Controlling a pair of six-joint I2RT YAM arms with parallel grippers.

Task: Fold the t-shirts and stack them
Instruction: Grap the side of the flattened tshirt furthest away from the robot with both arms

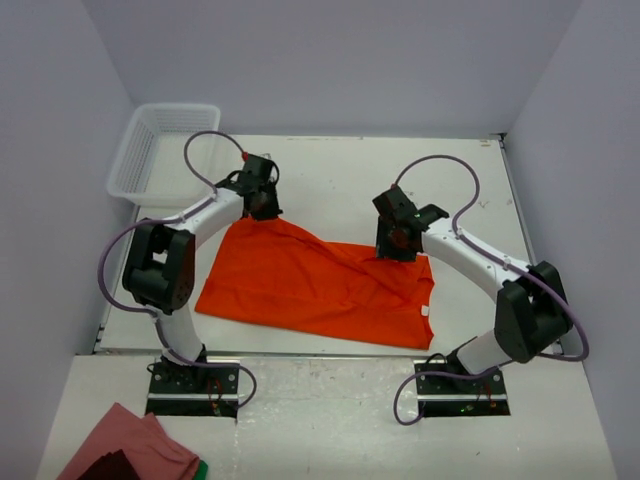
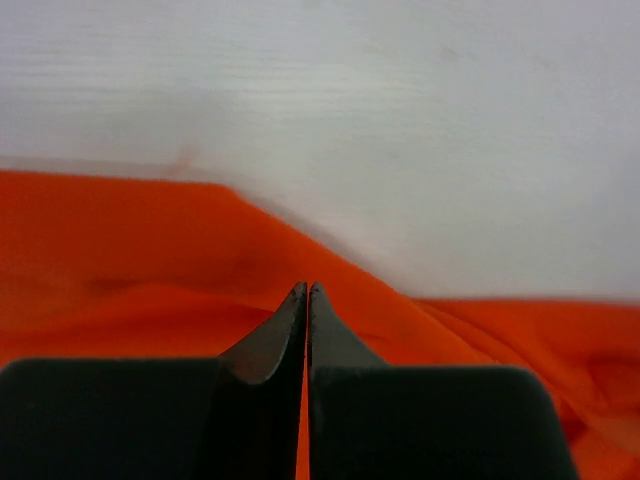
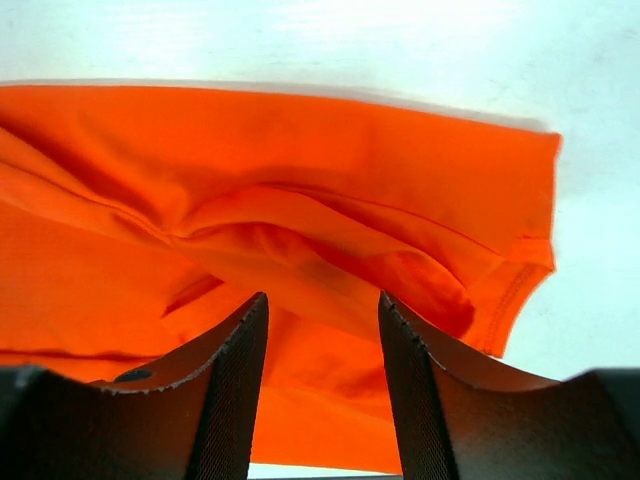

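Your left pincer (image 1: 264,208) is clamped on the far corner of the orange t-shirt (image 1: 310,285), which lies rumpled on the table (image 1: 340,170). Your right pincer (image 1: 397,247) hangs parted over the bunched far edge. Pinch that hem fully, then draw both corners taut.

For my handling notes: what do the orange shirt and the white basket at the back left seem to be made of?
Orange shirt: thin, soft fabric, matte; it lies in loose folds and wrinkles, and a stitched hem shows in the right wrist view. White basket: probably plastic, slightly translucent, with lattice walls; too small to be sure.
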